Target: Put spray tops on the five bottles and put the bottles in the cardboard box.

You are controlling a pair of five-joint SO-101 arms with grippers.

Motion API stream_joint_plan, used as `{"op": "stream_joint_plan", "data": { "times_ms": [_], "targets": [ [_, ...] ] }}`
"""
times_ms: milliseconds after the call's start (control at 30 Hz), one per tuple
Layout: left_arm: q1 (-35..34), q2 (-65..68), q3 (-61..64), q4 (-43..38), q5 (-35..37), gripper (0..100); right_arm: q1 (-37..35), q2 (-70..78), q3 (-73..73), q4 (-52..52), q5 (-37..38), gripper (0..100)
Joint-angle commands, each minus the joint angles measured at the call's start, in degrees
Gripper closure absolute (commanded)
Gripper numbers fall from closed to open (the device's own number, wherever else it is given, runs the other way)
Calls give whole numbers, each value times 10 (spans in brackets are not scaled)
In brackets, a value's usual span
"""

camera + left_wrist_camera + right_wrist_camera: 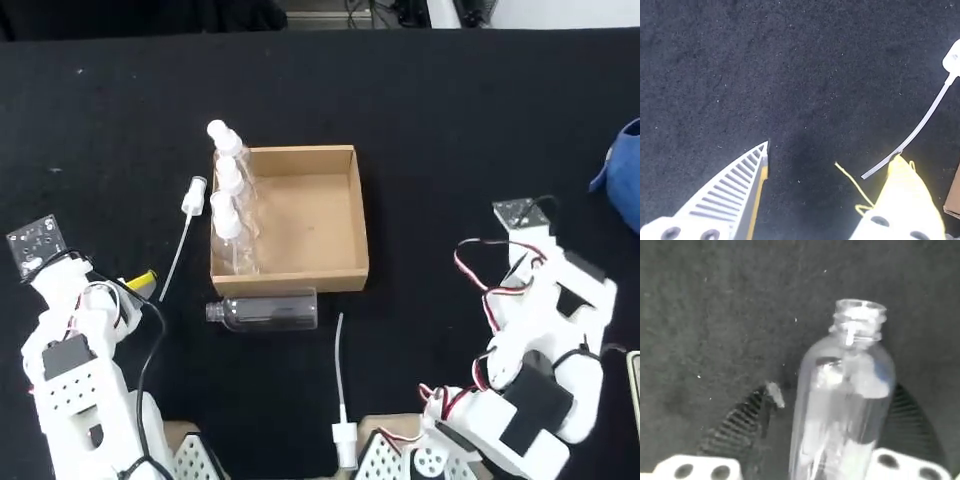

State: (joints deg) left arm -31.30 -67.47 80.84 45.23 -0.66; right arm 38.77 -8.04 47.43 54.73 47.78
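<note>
Centrally in the high view, the cardboard box (358, 215) sits open on the black surface (450, 130). Inside it, 3 capped bottles (232, 215) lie in a row against the left wall, spray heads toward the top of the frame, and the uppermost head pokes out past the back-left corner. Just below the box's front wall an uncapped bottle (265, 310) lies on its side, neck pointing left. A loose spray top (192, 195) with its long tube rests left of the box. A second spray top (344, 440) lies at lower centre, its tube running up toward the box.

At lower right, the right tool (837, 390) is closing on a bottle (850, 405), clear and open-necked, which sits between its 2 fingers. At lower left, the left tool (831, 151) is spread wide over bare surface and holds nothing. The tube end of the loose spray top lies just beside 1 of its fingertips.
</note>
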Motion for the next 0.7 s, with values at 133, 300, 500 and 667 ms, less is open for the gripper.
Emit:
{"op": "stream_joint_plan", "data": {
  "times_ms": [133,300,500,667],
  "targets": [
    [0,4,-122,57,-18,758,-3,-3,15,-23,21,966],
    [35,93,-276,117,-71,758,11,-5,-11,-20,21,989],
    [83,354,-498,178,-83,758,16,-5,-22,-24,-11,988],
    [110,538,-667,185,-83,758,18,0,-19,-23,-11,988]
  ]
}}
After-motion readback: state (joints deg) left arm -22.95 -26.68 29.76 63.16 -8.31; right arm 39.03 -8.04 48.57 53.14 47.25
